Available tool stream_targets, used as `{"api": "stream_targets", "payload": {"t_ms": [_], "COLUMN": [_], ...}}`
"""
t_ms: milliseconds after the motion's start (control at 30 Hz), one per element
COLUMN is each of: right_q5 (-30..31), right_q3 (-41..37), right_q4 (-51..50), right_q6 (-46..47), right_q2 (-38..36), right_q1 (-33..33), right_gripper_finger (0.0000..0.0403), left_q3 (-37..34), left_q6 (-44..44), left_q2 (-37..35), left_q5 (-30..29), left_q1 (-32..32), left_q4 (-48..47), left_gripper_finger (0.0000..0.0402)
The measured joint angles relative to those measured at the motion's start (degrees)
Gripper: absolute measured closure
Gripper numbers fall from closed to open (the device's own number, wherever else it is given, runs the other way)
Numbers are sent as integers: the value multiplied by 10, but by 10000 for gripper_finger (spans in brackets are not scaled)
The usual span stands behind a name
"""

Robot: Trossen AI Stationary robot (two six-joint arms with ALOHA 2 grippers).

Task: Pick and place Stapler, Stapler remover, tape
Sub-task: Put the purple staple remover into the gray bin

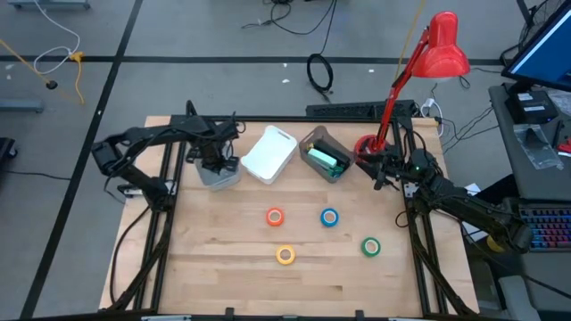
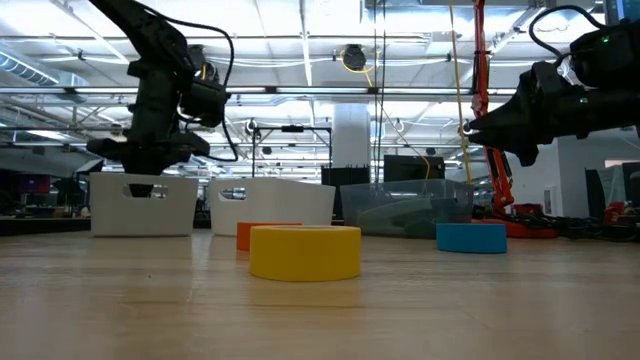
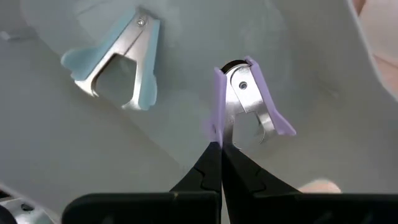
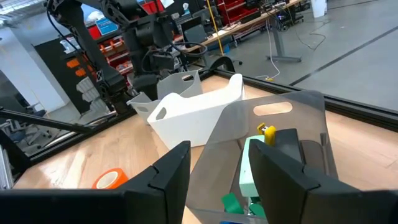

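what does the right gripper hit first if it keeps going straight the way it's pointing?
Likely the grey translucent bin. In the right wrist view the right gripper, fingers open, points straight at the bin's near wall, with mint green staplers just inside. Depth is unclear, but nothing shows in between.

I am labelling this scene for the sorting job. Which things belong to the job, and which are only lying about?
Job things:
- purple staple remover, gripped by the left hand
- blue staple remover
- orange tape, blue tape, yellow tape, green tape
- green stapler
- three bins, e.g. white bin

Lying about:
- red lamp
- keyboard
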Motion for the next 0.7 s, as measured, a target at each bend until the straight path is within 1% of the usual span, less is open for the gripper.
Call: {"api": "stream_targets", "payload": {"t_ms": [200,467,700], "right_q5": [0,0,0], "right_q3": [0,0,0], "right_q4": [0,0,0], "right_q6": [1,2,2], "right_q2": [0,0,0], "right_q1": [0,0,0], "right_gripper_finger": [248,248,248], "left_q3": [0,0,0], "left_q6": [0,8,15], "left_q2": [11,11,11], "left_q5": [-8,-11,-11], "left_q1": [7,22,22], "left_q4": [26,25,25], "left_gripper_finger": [401,395,391]}}
